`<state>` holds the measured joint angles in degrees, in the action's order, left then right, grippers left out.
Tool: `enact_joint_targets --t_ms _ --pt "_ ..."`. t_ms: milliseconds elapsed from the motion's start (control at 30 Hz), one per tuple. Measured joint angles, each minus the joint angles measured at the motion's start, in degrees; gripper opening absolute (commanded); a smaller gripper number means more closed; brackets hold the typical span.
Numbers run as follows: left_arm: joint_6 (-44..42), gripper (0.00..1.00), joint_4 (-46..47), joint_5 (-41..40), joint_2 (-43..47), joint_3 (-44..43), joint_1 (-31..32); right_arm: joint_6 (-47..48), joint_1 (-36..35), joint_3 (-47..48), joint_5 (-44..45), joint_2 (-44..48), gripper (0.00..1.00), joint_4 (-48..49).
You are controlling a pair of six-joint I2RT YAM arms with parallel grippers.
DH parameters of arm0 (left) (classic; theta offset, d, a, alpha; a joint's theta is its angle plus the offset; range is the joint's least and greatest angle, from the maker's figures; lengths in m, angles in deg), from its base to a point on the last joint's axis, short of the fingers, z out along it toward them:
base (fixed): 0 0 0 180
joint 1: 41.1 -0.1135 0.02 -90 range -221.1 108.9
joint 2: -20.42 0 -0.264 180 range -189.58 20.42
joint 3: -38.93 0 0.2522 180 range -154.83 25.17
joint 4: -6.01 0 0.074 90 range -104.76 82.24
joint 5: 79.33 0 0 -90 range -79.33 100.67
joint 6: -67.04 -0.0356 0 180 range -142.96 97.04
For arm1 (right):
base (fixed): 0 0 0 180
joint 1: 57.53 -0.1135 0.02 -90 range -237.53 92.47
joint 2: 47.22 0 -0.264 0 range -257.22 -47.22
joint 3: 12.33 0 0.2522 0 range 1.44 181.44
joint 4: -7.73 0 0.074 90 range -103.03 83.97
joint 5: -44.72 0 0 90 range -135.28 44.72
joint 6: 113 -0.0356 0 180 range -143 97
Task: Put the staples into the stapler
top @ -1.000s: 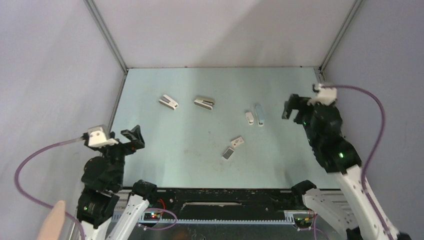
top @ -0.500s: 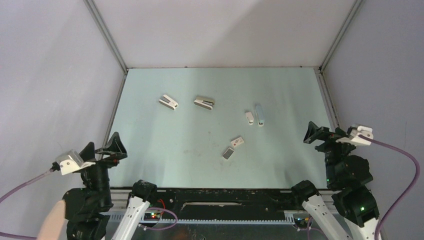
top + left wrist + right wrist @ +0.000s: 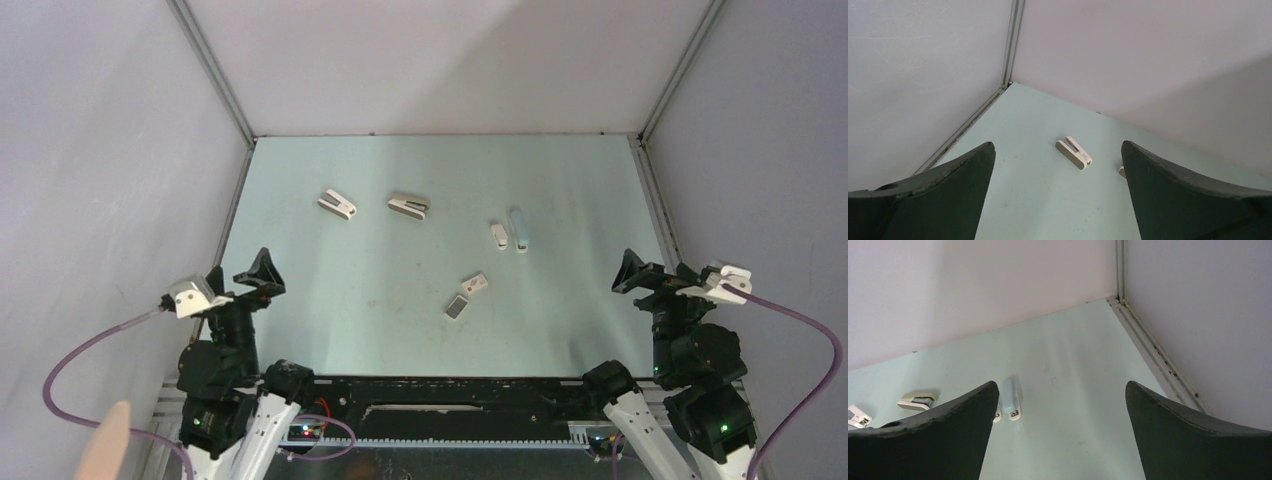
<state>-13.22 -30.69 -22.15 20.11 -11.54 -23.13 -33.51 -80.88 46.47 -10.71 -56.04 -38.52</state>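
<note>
we have pulled both arms back; left gripper (image 3: pixel 243 279) and right gripper (image 3: pixel 655 277) wide open, empty; staples (image 3: pixel 457 305) lie apart from stapler (image 3: pixel 518 228), nothing loaded

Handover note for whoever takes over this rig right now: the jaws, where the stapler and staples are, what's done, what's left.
Left gripper: jaws open, empty, near its base.
Right gripper: jaws open, empty, near its base.
Stapler: lying flat, right of centre, with a small white stub just left of it.
Staples: white box closer to the arms, grey tray lying beside it.
Done: nothing held, no loading visible.
Left: likely open the stapler, fetch the staples, load them.
</note>
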Motion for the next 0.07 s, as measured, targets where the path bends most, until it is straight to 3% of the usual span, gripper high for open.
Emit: enact_joint_targets --t_ms 67 --pt "-0.6 1.0 2.2 0.0 0.0 1.4 0.0 0.0 0.0 0.0 0.2 0.0 1.0 0.0"
